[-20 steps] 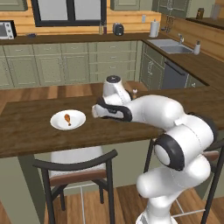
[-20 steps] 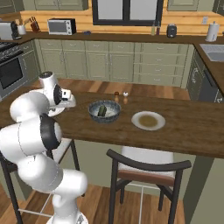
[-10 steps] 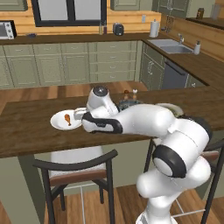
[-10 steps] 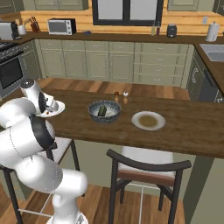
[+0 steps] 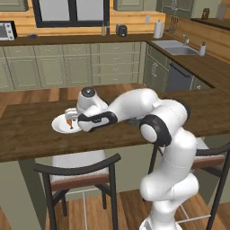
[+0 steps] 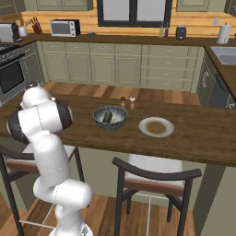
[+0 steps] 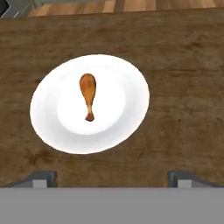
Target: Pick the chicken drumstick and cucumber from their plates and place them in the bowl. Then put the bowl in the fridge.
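An orange-brown chicken drumstick (image 7: 88, 94) lies on a white plate (image 7: 122, 87), bone end pointing toward me. My gripper (image 7: 112, 178) hovers over the near rim of this plate, open, its fingertips (image 7: 43, 177) wide apart with nothing between them. In the left base view the hand reaches left over the counter, with the gripper (image 5: 71, 117) just above the drumstick (image 5: 68, 122) and plate (image 5: 57, 125). The dark green cucumber (image 6: 107, 116) lies inside the grey-blue ribbed bowl (image 6: 99, 120) mid-counter. A second white plate (image 6: 144, 126) with a brownish centre sits right of the bowl. The fridge is out of view.
Two small shakers (image 6: 122, 98) stand behind the bowl. Dark-framed stools (image 5: 81, 168) are tucked under the counter's near edge (image 5: 45, 150). Green cabinets, a sink (image 5: 175, 47) and a microwave (image 6: 64, 27) line the far wall.
The arm has swung left along the counter, away from the bowl, and the hand has come down over the plate with the drumstick.
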